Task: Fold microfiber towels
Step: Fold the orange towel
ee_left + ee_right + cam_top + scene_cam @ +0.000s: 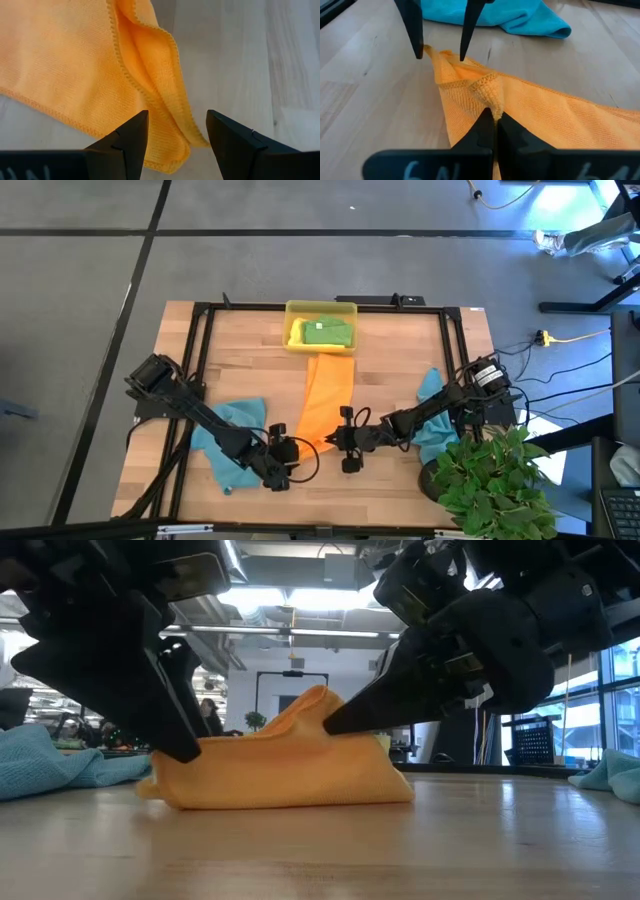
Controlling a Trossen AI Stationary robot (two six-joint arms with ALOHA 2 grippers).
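The orange microfiber towel is being stretched down the wooden table from the yellow tray at twelve o'clock. Its near corner is being pinched by the closed right gripper. The open left gripper should be closed on the adjoining corner, straddled at nine o'clock, before lifting.

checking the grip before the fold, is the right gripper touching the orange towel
Touching. In the right wrist view the right gripper has its fingers shut on a pinched ridge of the orange towel.
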